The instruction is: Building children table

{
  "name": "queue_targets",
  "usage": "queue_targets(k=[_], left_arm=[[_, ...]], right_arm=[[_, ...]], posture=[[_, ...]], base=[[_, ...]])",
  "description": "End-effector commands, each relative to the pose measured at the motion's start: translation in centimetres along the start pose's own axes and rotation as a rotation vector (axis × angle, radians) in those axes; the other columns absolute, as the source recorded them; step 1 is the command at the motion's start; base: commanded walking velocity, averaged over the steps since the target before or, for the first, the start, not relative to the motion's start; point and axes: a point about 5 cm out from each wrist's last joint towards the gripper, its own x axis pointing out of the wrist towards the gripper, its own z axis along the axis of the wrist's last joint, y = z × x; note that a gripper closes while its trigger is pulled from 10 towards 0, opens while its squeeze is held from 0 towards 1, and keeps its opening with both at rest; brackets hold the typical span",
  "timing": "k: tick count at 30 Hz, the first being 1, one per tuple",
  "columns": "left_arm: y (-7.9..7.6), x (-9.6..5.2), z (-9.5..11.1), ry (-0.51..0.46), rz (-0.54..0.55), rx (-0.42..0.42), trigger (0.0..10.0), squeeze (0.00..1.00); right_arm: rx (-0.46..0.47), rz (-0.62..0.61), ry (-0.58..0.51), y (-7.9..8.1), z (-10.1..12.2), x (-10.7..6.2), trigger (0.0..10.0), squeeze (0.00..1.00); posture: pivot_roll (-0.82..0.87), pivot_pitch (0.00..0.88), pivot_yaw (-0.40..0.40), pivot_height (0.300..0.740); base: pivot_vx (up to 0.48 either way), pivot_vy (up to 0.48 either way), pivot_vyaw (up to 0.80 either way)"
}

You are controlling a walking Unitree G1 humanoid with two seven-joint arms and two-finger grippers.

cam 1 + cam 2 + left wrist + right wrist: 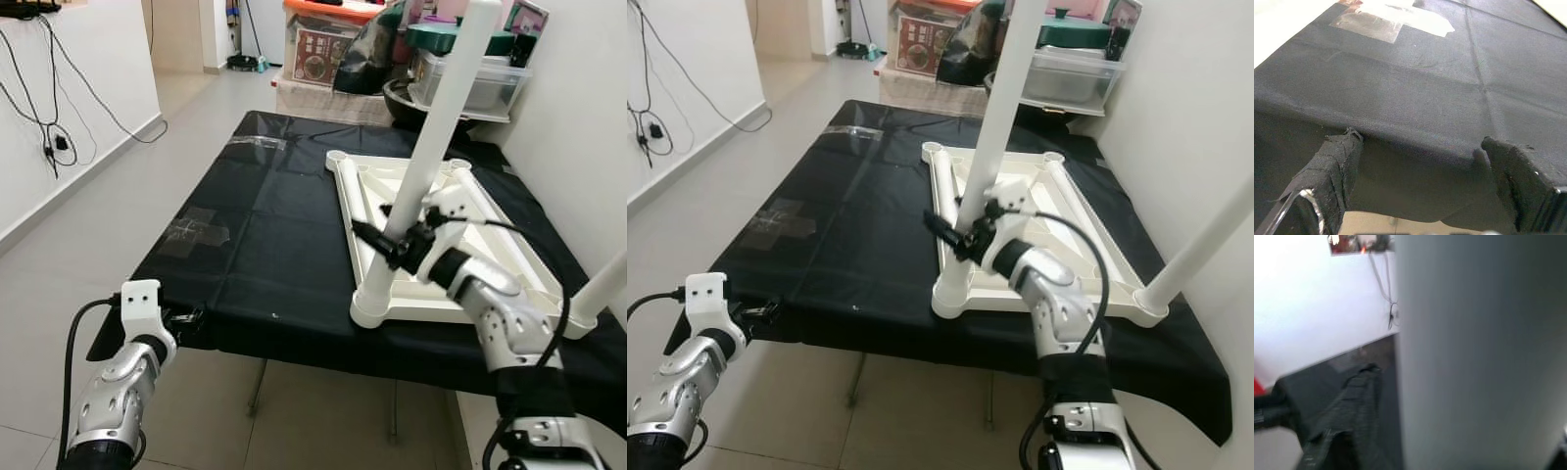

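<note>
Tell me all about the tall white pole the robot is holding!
The white pole is a round, smooth table leg that looks like plastic. It stands in the near left corner socket of the upside-down white table frame, leaning slightly and rising past the picture's top. The right claw grips it low down. The frame lies on a black cloth.
</note>
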Motion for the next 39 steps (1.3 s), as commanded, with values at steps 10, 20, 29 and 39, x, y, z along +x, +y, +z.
queue_targets(k=[10,20,29,39], left_arm=[[-0.6,-0.4,0.1,-0.023,-0.047,0.031,10.0,0.00],[-5.2,-3.2,2.5,-0.158,-0.319,0.193,10.0,0.00],[-8.1,-6.2,3.0,-0.156,-0.556,0.243,10.0,0.00],[-10.5,-8.5,1.4,-0.066,-0.726,0.234,10.0,0.00]], right_arm=[[0.041,-0.653,0.148,-3.1,-2.3,1.5,0.0,0.00],[0.120,-0.533,0.030,5.8,-0.9,2.7,10.0,0.22],[0.101,-0.381,-0.068,3.5,1.7,3.0,10.0,0.00],[-0.055,-0.099,-0.007,0.5,2.5,2.7,0.0,0.00]], posture=[[0.10,0.000,-0.129,0.740],[0.09,0.000,-0.099,0.740],[0.10,0.000,-0.099,0.740],[0.11,0.000,-0.106,0.740]], base=[[0.000,0.000,0.00],[0.000,0.000,0.00],[0.000,0.000,0.00],[0.000,0.000,0.00]])
